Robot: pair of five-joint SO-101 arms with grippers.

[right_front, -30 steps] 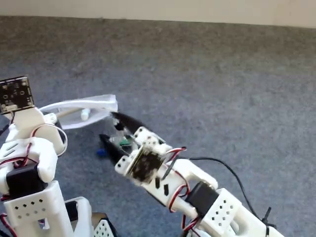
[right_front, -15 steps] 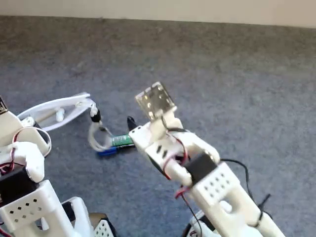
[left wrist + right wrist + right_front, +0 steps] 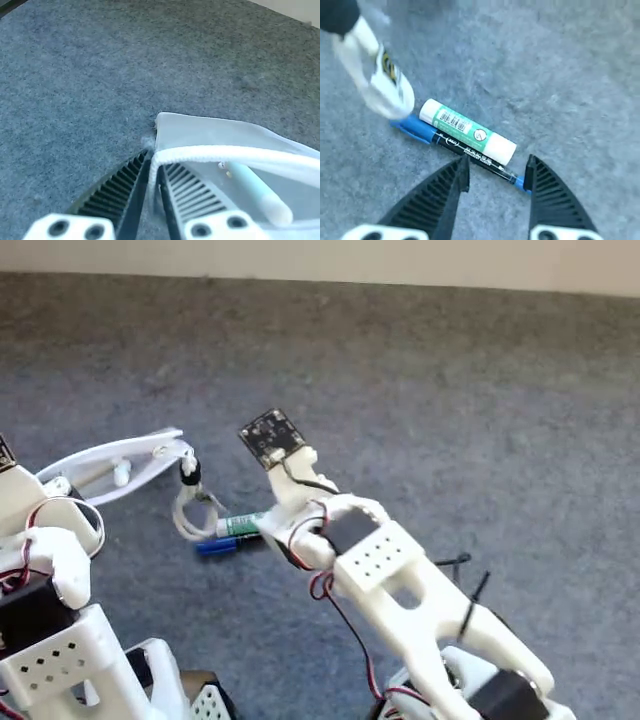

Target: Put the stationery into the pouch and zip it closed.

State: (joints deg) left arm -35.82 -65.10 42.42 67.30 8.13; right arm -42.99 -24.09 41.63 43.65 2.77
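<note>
A translucent white pouch hangs off the carpet at the left, and my left gripper is shut on its zipper rim. A white cylindrical item lies inside the pouch. Its white wrist strap dangles from a black pull. A green-and-white glue stick lies on the carpet beside a blue pen. My right gripper stands open just above them, its fingers either side of the pen's end. In the high view the glue stick and pen lie under the right wrist.
Grey carpet covers the whole table, with wide free room to the right and at the back. The strap loop hangs close to the glue stick's capped end. The right arm's body fills the lower middle.
The right arm left the pouch's mouth, sank and tipped its wrist down over the glue stick. The pouch swung left and its strap dropped free.
</note>
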